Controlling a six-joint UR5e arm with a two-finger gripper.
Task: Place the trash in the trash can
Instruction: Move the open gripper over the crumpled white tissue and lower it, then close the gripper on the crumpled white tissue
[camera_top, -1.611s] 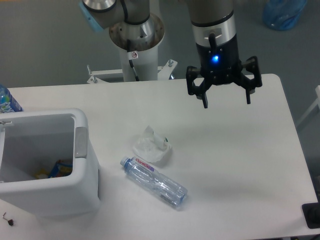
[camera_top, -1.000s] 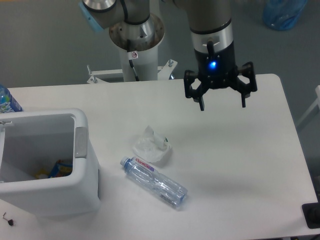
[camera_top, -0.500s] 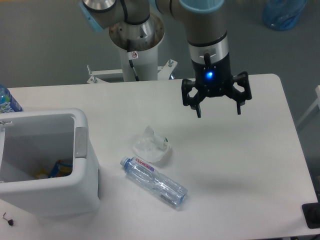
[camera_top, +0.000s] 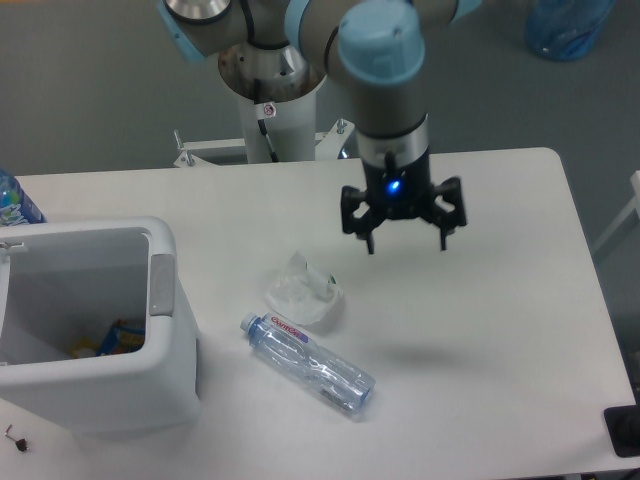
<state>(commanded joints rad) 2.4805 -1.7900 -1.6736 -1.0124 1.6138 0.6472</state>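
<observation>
A crumpled whitish plastic wrapper (camera_top: 303, 291) lies on the white table near its middle. Just in front of it lies a clear water bottle (camera_top: 307, 364) with a blue cap and a red-purple label, on its side. The trash can (camera_top: 170, 372), a large white bin with a grey tab on its right rim, stands at the left front. My gripper (camera_top: 407, 242) hangs open above the table, up and to the right of the wrapper, with nothing between its fingers.
Inside the bin lies a yellow-blue packet (camera_top: 112, 338). Another bottle with a blue-and-white label (camera_top: 14, 204) peeks in at the left edge. The robot's base (camera_top: 270, 80) stands behind the table. A dark object (camera_top: 622, 430) sits at the front right corner.
The gripper has moved left and lower, toward the wrapper, and stays open. The wrapper, the bottle and the bin have not moved.
</observation>
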